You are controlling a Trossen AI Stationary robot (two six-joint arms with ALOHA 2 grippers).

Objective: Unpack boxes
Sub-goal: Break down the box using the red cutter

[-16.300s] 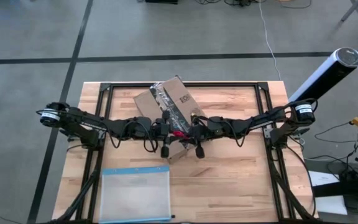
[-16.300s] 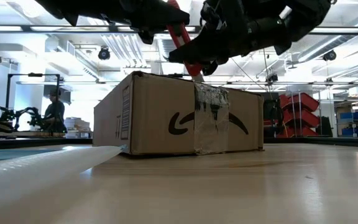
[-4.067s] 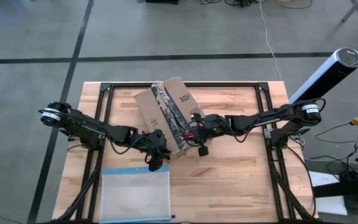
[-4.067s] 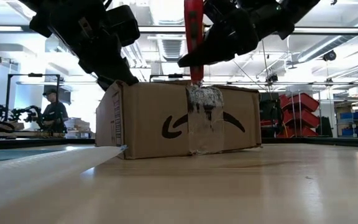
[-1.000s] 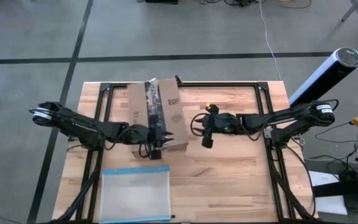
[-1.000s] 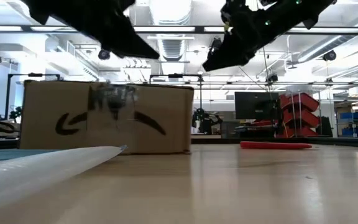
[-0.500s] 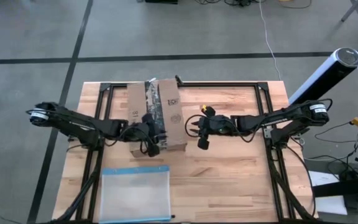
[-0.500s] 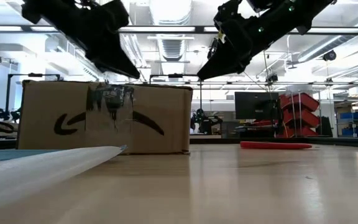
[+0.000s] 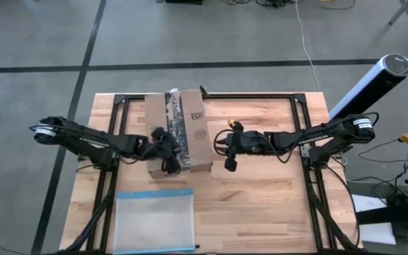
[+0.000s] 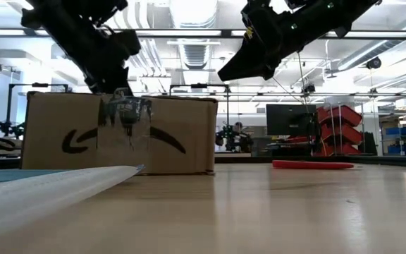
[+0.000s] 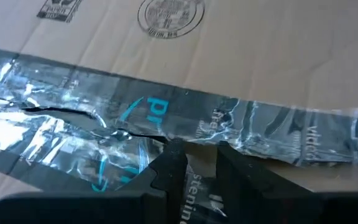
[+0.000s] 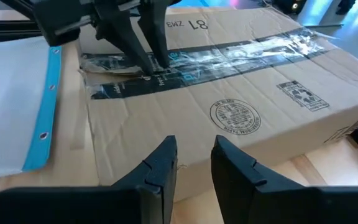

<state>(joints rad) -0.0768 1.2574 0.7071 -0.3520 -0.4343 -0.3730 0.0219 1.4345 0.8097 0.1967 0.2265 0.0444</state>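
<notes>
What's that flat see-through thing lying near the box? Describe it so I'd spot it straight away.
Start at the wooden table and find the big brown cardboard box toward its far side. Nearer the table's front edge, apart from the box, lies a flat clear plastic pouch. Its blue strip along one edge sets it apart from the opaque, taped box.

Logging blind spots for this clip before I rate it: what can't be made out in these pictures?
- Box contents: flaps closed, every view.
- Tape slit's full length: cut off by the left wrist view's edges; left tool covers part.
- Red cutter: seen only in the low view; the right arm hides it from above.
- Barcode label: too small to read.
</notes>
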